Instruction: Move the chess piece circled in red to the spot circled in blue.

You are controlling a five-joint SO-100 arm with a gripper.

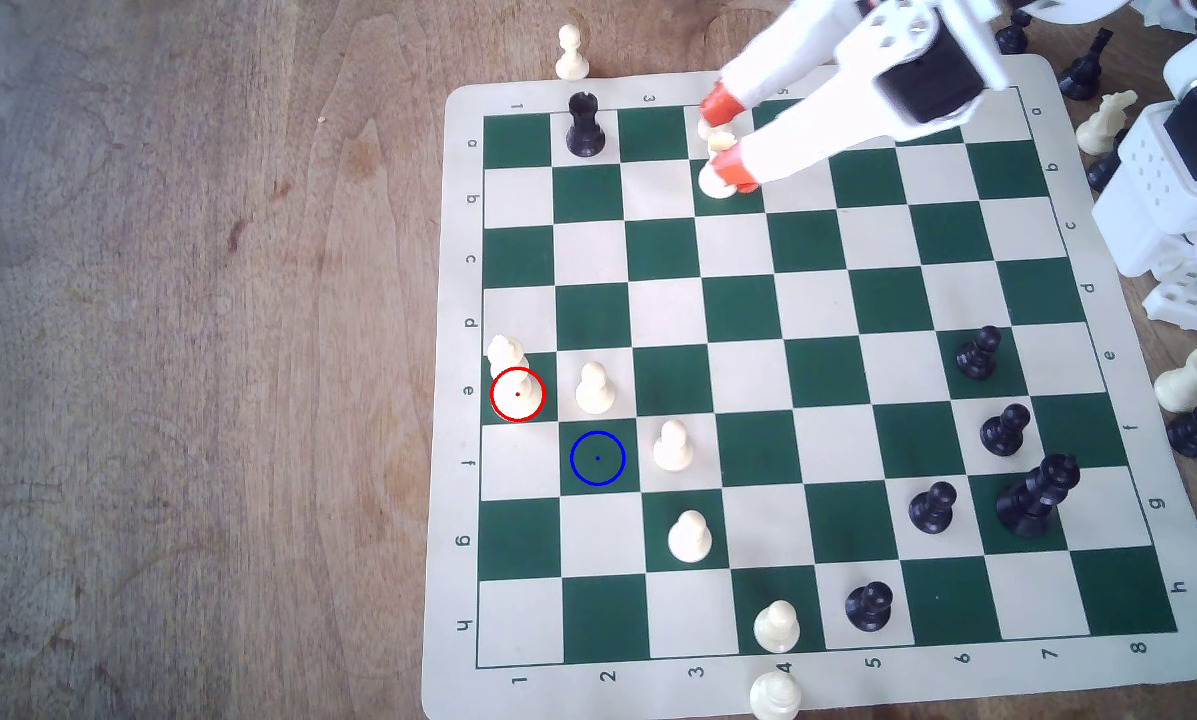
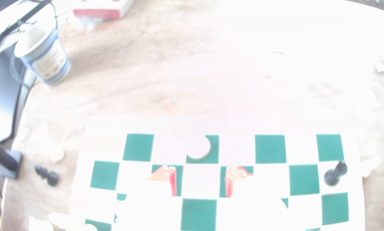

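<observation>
While the end effector hangs part open well above the pieces, the chess piece circled in red waits far left, beside the spot circled in blue. Closing here would likely grab nothing.

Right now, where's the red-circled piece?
In the exterior view the red-circled piece stands at the board's left edge, in row e, left of a white pawn and diagonally up-left of the blue-ringed square.
</observation>
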